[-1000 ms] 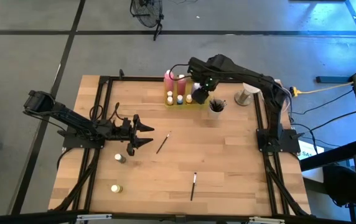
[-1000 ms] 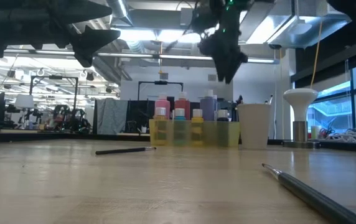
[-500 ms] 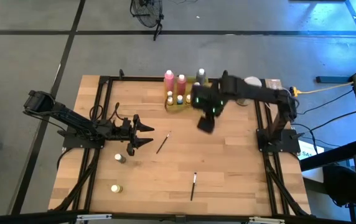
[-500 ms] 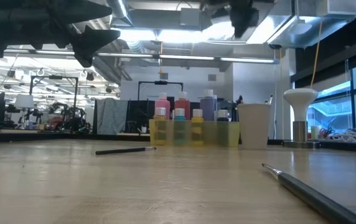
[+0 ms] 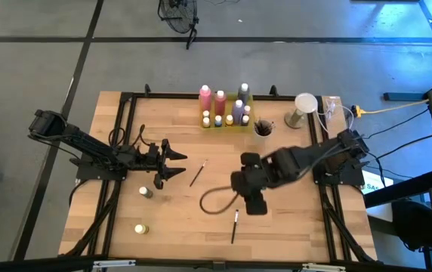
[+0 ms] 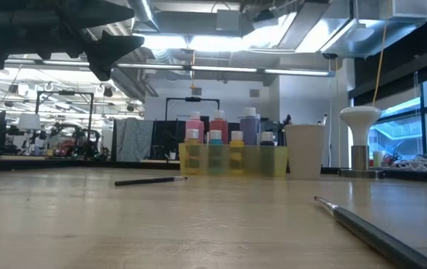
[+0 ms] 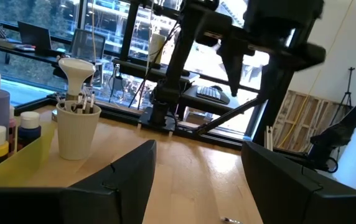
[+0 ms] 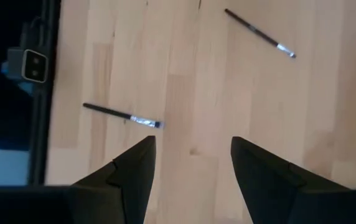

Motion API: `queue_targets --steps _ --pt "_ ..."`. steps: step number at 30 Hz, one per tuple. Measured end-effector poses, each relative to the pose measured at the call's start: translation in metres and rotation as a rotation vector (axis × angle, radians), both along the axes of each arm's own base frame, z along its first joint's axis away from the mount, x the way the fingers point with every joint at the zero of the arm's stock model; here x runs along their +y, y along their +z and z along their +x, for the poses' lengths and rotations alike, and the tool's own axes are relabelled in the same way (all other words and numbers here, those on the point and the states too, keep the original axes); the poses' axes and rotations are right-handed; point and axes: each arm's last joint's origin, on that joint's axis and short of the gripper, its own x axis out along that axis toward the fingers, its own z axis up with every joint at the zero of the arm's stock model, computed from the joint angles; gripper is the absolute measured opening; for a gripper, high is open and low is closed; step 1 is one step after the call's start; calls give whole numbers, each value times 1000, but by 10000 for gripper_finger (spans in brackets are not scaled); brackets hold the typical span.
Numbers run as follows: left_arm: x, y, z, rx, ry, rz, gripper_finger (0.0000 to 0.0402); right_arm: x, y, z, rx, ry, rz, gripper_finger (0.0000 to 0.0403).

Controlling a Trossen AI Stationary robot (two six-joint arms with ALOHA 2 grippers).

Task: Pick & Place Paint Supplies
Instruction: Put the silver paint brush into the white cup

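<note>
Two thin dark paintbrushes lie flat on the wooden table: one (image 5: 196,174) at the middle, one (image 5: 235,225) nearer the front edge. Two small pale-capped bottles (image 5: 146,192) (image 5: 140,228) stand at the near left. My right gripper (image 5: 252,199) hangs open above the table's middle, pointing steeply down. In its wrist view both brushes (image 8: 122,116) (image 8: 259,34) lie beyond its fingers, which hold nothing. My left gripper (image 5: 174,162) waits open and empty at the left, roughly level.
At the far edge a yellow tray (image 5: 240,122) holds pink, purple and small bottles. Beside it stand a cup (image 5: 262,128) with brushes in it and a white mushroom-shaped object (image 5: 300,109). A black frame (image 5: 118,136) borders the table. A cable loop (image 5: 212,200) hangs by the right arm.
My right gripper has swung from above the cup and tray at the far edge toward the near edge, out over the table's middle. It has rolled on the way and stayed open and empty. Brushes and bottles have kept their places.
</note>
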Motion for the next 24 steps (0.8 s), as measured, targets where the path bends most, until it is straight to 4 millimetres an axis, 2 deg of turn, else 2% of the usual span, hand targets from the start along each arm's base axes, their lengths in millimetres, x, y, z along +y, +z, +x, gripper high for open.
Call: queue_targets --steps 3,8,13,17,20,24 --pt "0 0 0 -2 -4 -28 233 14 -5 -4 -24 -4 -52 211" --pt "0 0 0 -8 -24 -210 233 29 -12 -12 -61 -68 -152 210" --pt "3 4 -1 -61 45 -350 233 35 -17 -27 -79 -176 -322 210" --pt "4 3 -1 -61 63 -377 233 37 -21 -40 -101 -263 -478 210" --pt "5 4 -1 -80 94 -459 233 36 -23 -49 -140 -342 -572 210" --pt "2 15 5 -91 59 -335 233 40 -31 -53 -177 -363 -620 210"
